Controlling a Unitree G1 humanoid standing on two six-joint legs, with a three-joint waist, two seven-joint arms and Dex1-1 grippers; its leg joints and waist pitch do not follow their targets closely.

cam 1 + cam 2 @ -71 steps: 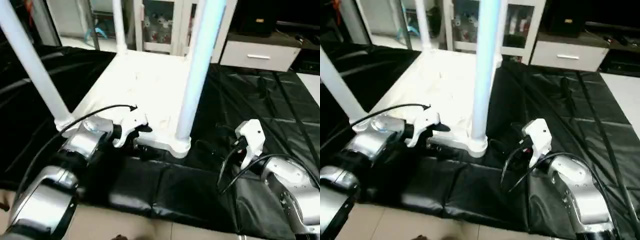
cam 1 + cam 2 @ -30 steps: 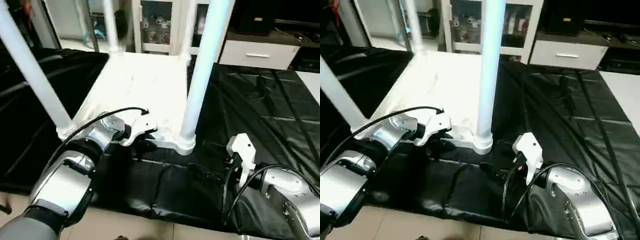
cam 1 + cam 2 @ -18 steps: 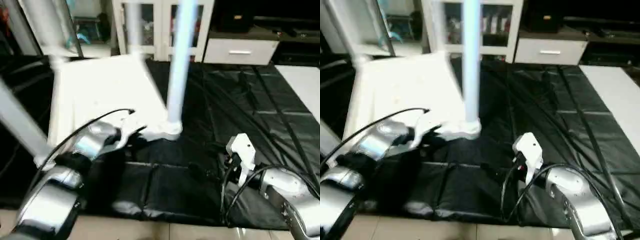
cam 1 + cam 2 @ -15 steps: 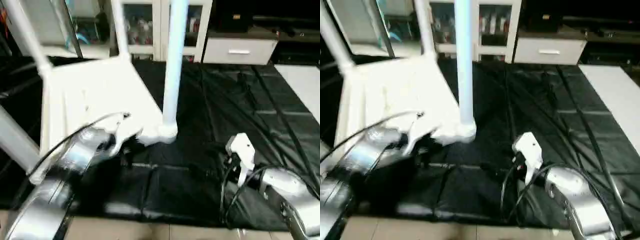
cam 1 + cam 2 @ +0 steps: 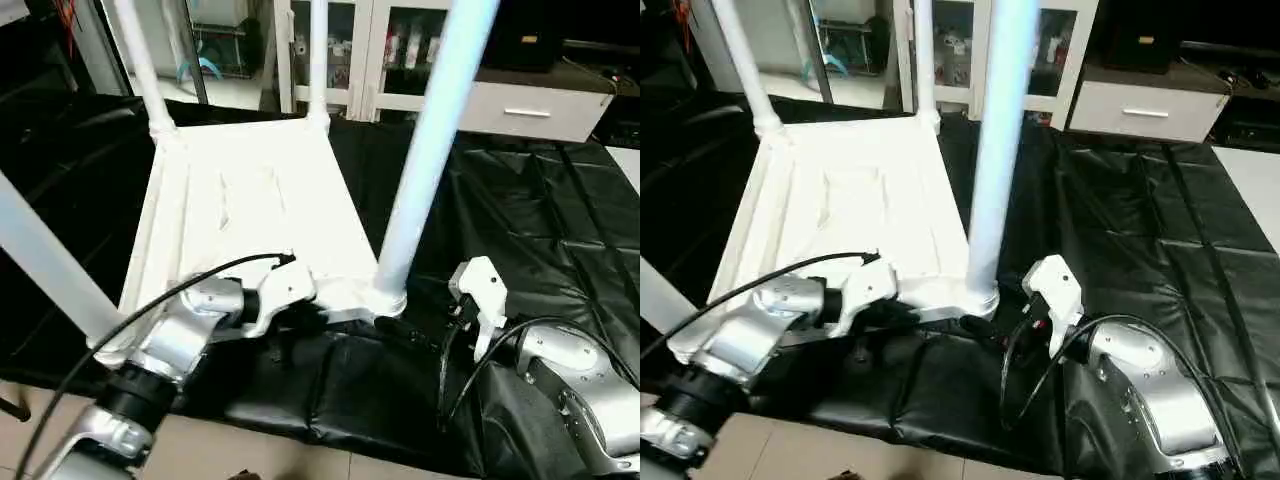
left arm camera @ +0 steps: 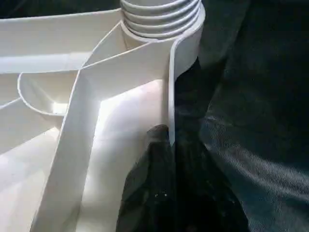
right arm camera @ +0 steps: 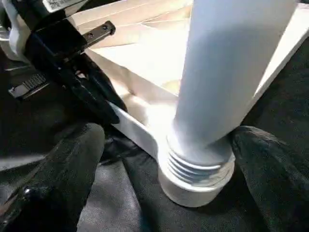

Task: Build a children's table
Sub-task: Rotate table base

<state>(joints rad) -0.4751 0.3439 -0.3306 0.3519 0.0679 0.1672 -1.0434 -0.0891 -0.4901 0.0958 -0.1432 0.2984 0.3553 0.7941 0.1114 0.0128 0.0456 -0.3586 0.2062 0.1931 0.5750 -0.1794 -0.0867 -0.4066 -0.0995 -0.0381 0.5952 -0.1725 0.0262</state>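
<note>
**Observer:** Black cloth right under your arms. What's closest?

**Operator:** My left gripper (image 5: 292, 318), at the tabletop's (image 5: 250, 200) near edge. In its wrist view the fingers (image 6: 166, 193) are pinched together on the thin rim wall, one each side. My right gripper (image 7: 164, 159) sits just beside the near-right leg (image 5: 425, 150), fingers (image 7: 63, 169) spread wide either side of its threaded base, gripping nothing.

**Observer:** Which step are you on?

**Operator:** Late, I'd say. All four legs stand up from the corner sockets, so what's left looks like snugging this leg or righting the table. For the leg, I'd close the right fingers round the tube while the left pins the rim. I'd keep it gentle, because the thin wall could flex.

**Observer:** And the table itself?

**Operator:** Upside down on the worktable (image 5: 540, 220), ribbed underside up, white all over. Beyond the near-right leg there's the near-left leg (image 5: 45, 265) at my left, then the far legs (image 5: 140, 60) towards the cabinets (image 5: 370, 50).
</note>
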